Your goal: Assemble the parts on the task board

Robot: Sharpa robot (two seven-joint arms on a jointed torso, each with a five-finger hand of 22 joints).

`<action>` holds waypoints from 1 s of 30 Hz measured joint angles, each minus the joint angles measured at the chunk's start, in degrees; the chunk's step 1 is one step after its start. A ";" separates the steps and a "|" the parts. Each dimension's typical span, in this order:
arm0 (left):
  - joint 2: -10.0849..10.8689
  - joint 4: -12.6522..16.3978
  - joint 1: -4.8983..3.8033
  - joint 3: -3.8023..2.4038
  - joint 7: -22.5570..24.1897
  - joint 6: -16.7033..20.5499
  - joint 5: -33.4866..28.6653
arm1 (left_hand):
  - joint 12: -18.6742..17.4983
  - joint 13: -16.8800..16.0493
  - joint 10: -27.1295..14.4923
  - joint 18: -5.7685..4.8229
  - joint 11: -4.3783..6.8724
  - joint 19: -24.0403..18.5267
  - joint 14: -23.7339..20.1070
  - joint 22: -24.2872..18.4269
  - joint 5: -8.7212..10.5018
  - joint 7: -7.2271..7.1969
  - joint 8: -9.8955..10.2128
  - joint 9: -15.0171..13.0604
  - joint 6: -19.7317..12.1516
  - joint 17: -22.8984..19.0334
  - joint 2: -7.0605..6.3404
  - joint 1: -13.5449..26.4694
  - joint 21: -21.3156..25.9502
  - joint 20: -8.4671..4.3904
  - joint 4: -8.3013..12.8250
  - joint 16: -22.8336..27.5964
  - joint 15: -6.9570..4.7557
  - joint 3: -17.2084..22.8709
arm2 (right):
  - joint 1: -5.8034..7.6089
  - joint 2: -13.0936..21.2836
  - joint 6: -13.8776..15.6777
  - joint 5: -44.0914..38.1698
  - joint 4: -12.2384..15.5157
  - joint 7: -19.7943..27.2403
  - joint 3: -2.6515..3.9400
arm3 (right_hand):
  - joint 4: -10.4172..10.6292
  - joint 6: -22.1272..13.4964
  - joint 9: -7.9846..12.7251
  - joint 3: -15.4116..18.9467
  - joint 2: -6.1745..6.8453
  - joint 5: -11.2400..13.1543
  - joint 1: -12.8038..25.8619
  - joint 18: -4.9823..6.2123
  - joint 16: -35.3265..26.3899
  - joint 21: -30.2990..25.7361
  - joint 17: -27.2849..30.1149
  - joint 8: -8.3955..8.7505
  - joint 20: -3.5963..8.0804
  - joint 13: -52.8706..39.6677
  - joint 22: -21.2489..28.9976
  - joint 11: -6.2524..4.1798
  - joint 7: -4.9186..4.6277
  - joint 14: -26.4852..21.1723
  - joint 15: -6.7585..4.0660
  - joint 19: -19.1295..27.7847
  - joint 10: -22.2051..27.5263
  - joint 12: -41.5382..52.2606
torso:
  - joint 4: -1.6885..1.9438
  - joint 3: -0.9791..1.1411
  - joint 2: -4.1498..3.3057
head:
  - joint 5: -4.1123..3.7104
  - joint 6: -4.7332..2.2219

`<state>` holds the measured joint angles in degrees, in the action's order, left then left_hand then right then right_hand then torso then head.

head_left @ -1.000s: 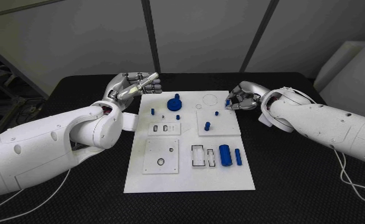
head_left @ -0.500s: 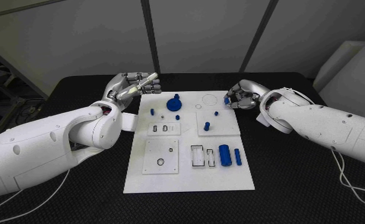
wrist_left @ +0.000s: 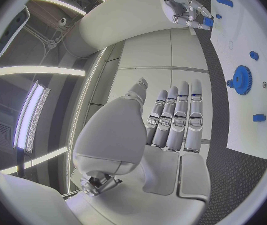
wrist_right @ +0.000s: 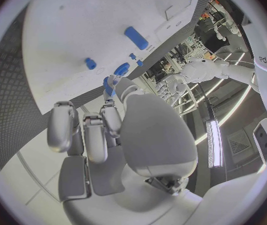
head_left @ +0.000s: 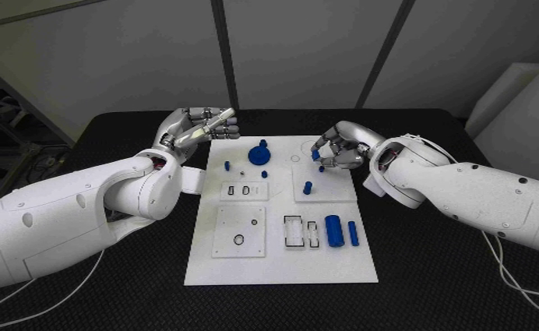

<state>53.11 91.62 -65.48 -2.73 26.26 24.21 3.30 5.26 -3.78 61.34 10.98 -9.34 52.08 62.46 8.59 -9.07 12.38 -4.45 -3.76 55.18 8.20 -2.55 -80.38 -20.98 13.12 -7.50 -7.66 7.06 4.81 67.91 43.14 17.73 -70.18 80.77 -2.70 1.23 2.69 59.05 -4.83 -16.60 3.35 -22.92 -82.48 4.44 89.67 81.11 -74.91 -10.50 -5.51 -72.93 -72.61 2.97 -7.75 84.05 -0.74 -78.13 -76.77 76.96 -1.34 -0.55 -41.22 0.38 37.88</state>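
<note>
Head view: your right hand (head_left: 340,152) sits over the far right part of the task board (head_left: 281,269), fingers curled in, pinching a small blue peg (head_left: 317,155) at the fingertips; the peg looks light, rigid and smooth, so it could slip or twist, and a hold on its sides near the middle seems safest. Left hand (head_left: 200,126) is raised by the board's far left corner, fingers straight and pressed together, holding nothing. Blue gear (head_left: 259,153) lies near the far edge, a blue cylinder (head_left: 333,229) and a thinner blue bar (head_left: 353,233) near the right edge; all look like hard plastic. Left wrist view: flat fingers (wrist_left: 178,116) confirmed, gear (wrist_left: 240,80) and right hand (wrist_left: 185,10) visible, small pieces hard to make out. Right wrist view: the peg (wrist_right: 109,85) is mostly hidden behind the fingertips, so how much is gripped is unclear; you can't tell which hole it's meant for.
</note>
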 measured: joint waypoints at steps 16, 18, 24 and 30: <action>-0.23 -0.32 0.00 0.02 -0.24 -0.03 0.00 | 0.00 0.00 0.00 0.00 0.00 0.00 0.20 0.01 0.00 0.00 0.00 0.00 0.00 0.04 0.00 0.00 0.00 0.00 0.16 0.00 -0.20 -0.16 | 0.09 -9.72 -0.49 -4.77 2.62 -7.83 0.02 | 0.96 0.03 -0.10 -0.95 0.56 0.80 1.39 0.00 0.00 0.00 0.00 0.01 0.00 0.02 0.01 0.00 -0.18 0.00 0.00 0.00 0.00 0.00 | 0.19 -0.05 -0.15 | 0.76 0.29; -0.27 -0.34 0.00 0.02 -0.26 -0.03 0.00 | 0.00 0.00 0.00 0.00 0.00 0.00 0.20 0.01 0.00 0.00 0.00 0.00 0.00 0.04 0.00 0.00 0.00 0.00 0.16 0.00 -0.20 -0.16 | 0.10 -10.81 -0.78 -5.63 2.15 -8.51 -0.01 | 1.11 0.06 -0.10 -1.11 0.69 0.87 1.76 0.00 0.00 0.00 0.00 0.01 0.00 0.02 0.01 0.00 -0.20 0.00 0.00 0.00 0.00 0.00 | 0.19 -0.04 -0.18 | 0.94 0.40; -0.50 -0.52 0.00 0.02 -0.35 -0.03 0.00 | 0.00 0.00 0.00 0.00 0.00 0.00 0.20 0.01 0.00 0.00 0.00 0.00 0.00 0.04 0.00 0.00 0.00 0.00 0.16 0.00 -0.20 -0.16 | 0.09 -14.17 -1.85 -7.86 0.97 -9.95 -0.10 | 1.17 0.08 -0.11 -1.16 0.70 1.01 2.00 0.00 0.00 0.00 0.00 -0.20 -0.01 0.02 0.01 0.00 -0.20 0.00 0.00 0.00 0.00 0.00 | 0.15 0.00 -0.22 | 1.15 0.66; -0.72 -0.60 0.00 0.02 -0.41 -0.04 0.00 | 0.00 0.00 0.00 0.00 0.00 0.00 0.20 0.01 0.00 0.00 0.00 0.00 0.00 0.04 0.00 0.00 0.00 0.00 0.16 0.00 -0.20 -0.16 | 0.03 -15.87 -2.92 -9.53 0.39 -10.72 -1.05 | 1.18 0.08 -0.12 -1.16 0.71 1.02 2.00 0.00 0.00 0.00 -0.03 -0.30 -0.01 0.01 -0.08 0.00 -0.19 0.00 0.00 0.00 0.00 0.00 | 0.09 0.03 -0.22 | 1.29 0.98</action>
<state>52.39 91.03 -65.48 -2.71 25.85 24.18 3.31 5.26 -3.78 61.34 10.98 -9.34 52.08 62.66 8.60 -9.07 12.38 -4.46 -3.76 55.19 8.24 -2.55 -80.38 -20.98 13.12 -7.34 -7.66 6.86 4.66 67.94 27.27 14.81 -79.71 81.16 -13.42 0.17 3.86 59.13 -4.95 -17.76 4.06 -21.91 -80.47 4.44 89.67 81.11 -74.93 -10.80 -5.51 -72.91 -72.69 2.97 -7.94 84.05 -0.73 -78.13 -76.77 76.96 -1.25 -0.53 -41.43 1.68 38.85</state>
